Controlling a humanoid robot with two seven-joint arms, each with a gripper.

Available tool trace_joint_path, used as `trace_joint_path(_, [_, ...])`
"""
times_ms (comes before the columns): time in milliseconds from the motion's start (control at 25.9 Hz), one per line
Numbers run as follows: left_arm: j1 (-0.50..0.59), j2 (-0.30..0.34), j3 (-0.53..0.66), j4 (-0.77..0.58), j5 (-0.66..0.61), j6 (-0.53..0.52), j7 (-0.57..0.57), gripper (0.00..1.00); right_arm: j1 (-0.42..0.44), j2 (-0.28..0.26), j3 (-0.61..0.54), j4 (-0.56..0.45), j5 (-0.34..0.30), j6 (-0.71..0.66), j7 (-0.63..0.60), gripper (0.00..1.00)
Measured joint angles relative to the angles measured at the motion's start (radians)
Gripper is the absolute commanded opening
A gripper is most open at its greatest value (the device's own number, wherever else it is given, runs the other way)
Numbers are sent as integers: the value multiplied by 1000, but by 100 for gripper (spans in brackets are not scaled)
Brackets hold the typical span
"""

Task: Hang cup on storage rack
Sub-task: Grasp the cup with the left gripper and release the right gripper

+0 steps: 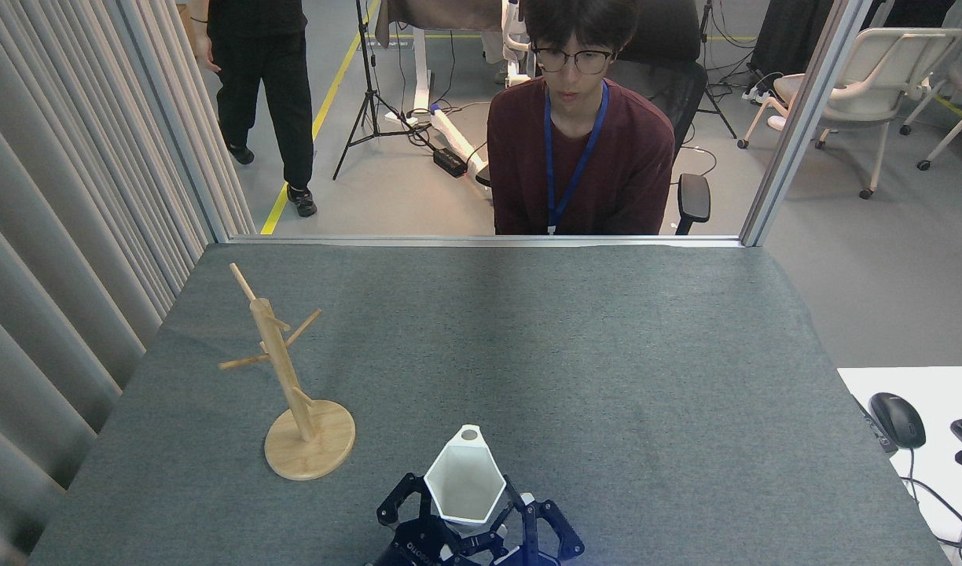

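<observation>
Looking down from the head view, you see the cup [465,485] at the near edge of the grey tabletop [575,354], its hexagonal mouth facing up and its pierced tab handle pointing away from you. Both end effectors crowd under it: the left end effector [418,519] and the right end effector [532,523] each have dark fingers beside the cup's walls, but you cannot tell which one grips it. The storage rack [288,385] stands upright, apart to the cup's left.
</observation>
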Motion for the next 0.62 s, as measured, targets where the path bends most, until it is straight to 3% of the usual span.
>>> trace_joint_path(39, [0, 0, 0, -3, 0, 1, -5, 37, 1, 1, 0, 0, 0, 0, -1, 67])
trace_joint_path(155, [1, 1, 0, -9, -1, -1, -13, 32, 0, 1, 0, 0, 0, 0, -2, 73])
trace_joint_path(232, [1, 2, 0, -10, -1, -1, -15, 32, 0, 2, -2, -2, 0, -3, -2, 99])
trace_joint_path(425, [1, 1, 0, -9, -3, -6, -20, 33, 1, 1, -5, -36, -33, -18, -56, 99])
trace_joint_path(618, [1, 1, 0, -6, -7, -3, -20, 33, 10, -3, -11, -160, -203, -103, -119, 99])
